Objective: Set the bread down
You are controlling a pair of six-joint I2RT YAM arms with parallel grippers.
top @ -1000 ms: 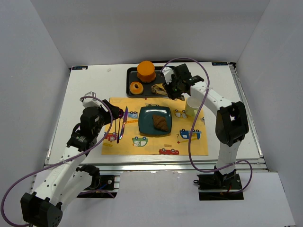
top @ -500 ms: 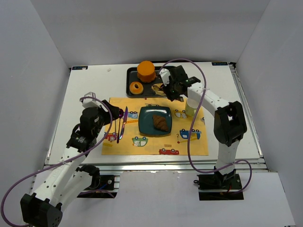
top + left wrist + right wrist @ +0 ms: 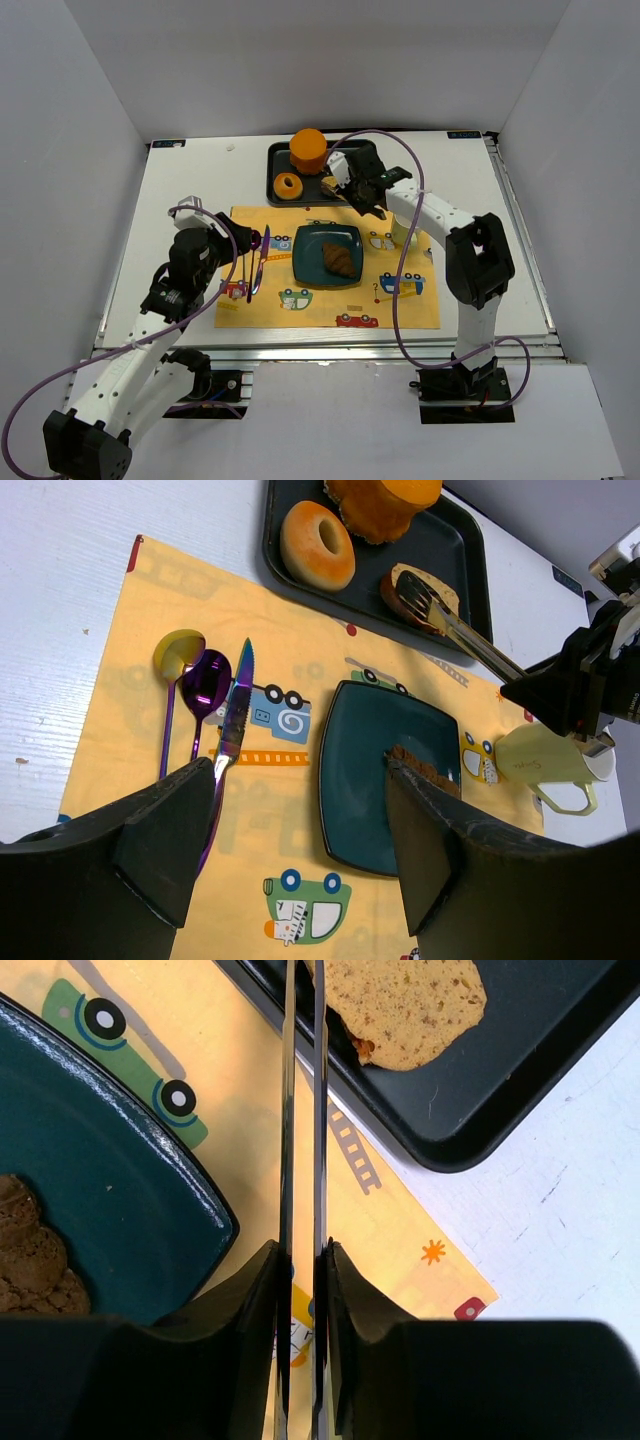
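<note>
Right wrist: tongs (image 3: pixel 288 1110) at slice (image 3: pixel 410 1010) edge

I see the croissant (image 3: pixel 340 261) lying on the teal square plate (image 3: pixel 310 245), mid placemat (image 3: pixel 400 305). At the plate's 12 o'clock the black tray (image 3: pixel 276 160) carries a doughnut (image 3: pixel 289 186) and an orange cylinder (image 3: pixel 309 150); my right gripper (image 3: pixel 352 188) reaches over it. The left gripper (image 3: pixel 222 262) hangs at 9 o'clock.
</note>
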